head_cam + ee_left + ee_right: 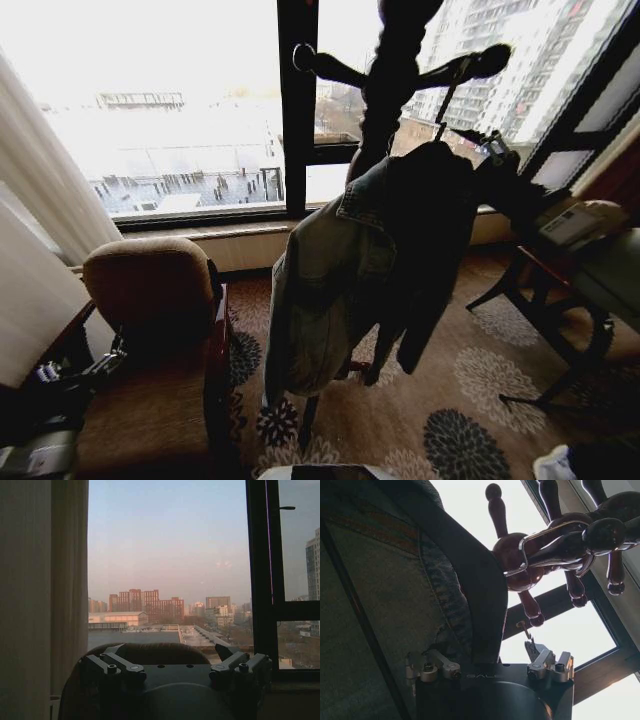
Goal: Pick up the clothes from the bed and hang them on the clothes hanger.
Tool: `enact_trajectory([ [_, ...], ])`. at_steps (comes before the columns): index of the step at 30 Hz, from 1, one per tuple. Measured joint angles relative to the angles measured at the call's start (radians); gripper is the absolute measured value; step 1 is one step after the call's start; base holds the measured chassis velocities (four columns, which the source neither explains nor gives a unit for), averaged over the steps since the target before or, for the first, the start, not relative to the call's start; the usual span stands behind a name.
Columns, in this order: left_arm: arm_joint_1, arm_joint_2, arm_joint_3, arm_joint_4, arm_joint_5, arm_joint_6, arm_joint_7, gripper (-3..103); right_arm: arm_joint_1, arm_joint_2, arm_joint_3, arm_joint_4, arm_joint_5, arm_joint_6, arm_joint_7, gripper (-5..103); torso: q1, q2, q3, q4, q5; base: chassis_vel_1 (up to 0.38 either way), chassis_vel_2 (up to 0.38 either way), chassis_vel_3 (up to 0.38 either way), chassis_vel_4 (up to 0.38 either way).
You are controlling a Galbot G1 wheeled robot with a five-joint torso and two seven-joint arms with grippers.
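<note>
One denim jacket [340, 280] hangs on a thin black coat hanger [452, 100], whose hook is caught over a peg of the dark wooden coat stand [395, 70] in front of the window [180, 110]. Its collar sits high beside the stand's post and its sleeves drop toward the patterned carpet [450, 420]. The right gripper [490, 652] is raised close under the stand's pegs, its fingers apart, with the black hanger's arm running down between them; I cannot tell whether they touch the cloth. In the right wrist view the hanger's silver hook [535, 542] wraps a rounded peg. The left gripper [175, 662] is held low near the brown armchair [150, 290] to the left of the stand, fingers spread and holding nothing, facing the window.
</note>
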Motion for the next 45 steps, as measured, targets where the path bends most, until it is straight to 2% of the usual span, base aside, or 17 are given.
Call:
enact_trajectory([
  [2, 0.0, 0.0, 0.0, 0.0, 0.0, 0.0, 0.0, 100, 0.004, -0.002, -0.007, 0.008, 0.006, -0.006, 0.005, 95, 0.0, 0.0, 0.0, 0.0, 0.0, 0.0, 0.0, 0.0, 0.0],
  [6, 0.0, 0.0, 0.0, 0.0, 0.0, 0.0, 0.0, 100, 0.007, -0.005, -0.014, 0.02, 0.014, -0.015, 0.011, 100, 0.0, 0.0, 0.0, 0.0, -0.0001, 0.0, 0.0, 0.0, 0.0],
  [21, 0.0, 0.0, 0.0, 0.0, 0.0, 0.0, 0.0, 100, -0.004, -0.001, -0.002, 0.127, 0.063, -0.077, 0.036, 100, 0.0, 0.0, 0.0, 0.0, -0.0001, 0.0, 0.0, 0.0, 0.0],
  [31, 0.0, 0.0, 0.0, 0.0, 0.0, 0.0, 0.0, 100, -0.09, 0.024, 0.096, 0.226, 0.107, -0.131, 0.049, 100, 0.0, 0.0, 0.0, -0.0002, -0.0001, 0.0, 0.0, 0.0, 0.0],
  [34, 0.0, 0.0, 0.0, 0.0, 0.0, 0.0, 0.0, 100, -0.196, 0.051, 0.244, 0.229, 0.123, -0.161, 0.053, 100, 0.0, 0.0, 0.0, 0.0004, -0.0002, 0.0, 0.0, 0.0, 0.0],
  [36, 0.0, 0.0, 0.0, 0.0, 0.0, 0.0, 0.0, 100, -0.365, 0.102, 0.421, 0.228, 0.105, -0.144, 0.036, 100, 0.0, 0.0, 0.0, -0.0003, -0.0002, 0.0, 0.0, 0.0, 0.0],
  [37, 0.0, 0.0, 0.0, 0.0, 0.0, 0.0, 0.0, 100, -0.365, 0.102, 0.421, 0.228, 0.105, -0.144, 0.036, 100, 0.0, 0.0, 0.0, -0.0003, -0.0002, 0.0, 0.0, 0.0, 0.0],
  [40, 0.0, 0.0, 0.0, 0.0, 0.0, 0.0, 0.0, 100, -0.57, 0.19, 0.562, 0.227, -0.016, -0.054, -0.006, 100, 0.0, 0.0, 0.0, -0.0006, 0.0004, 0.0, 0.0, 0.0, 0.0],
  [45, 0.0, 0.0, 0.0, 0.0, 0.0, 0.0, 0.0, 100, -0.66, 0.238, 0.628, 0.226, -0.064, 0.001, -0.026, 100, 0.0, 0.0, 0.0, 0.0, 0.0, 0.0, 0.0, 0.0, 0.0],
])
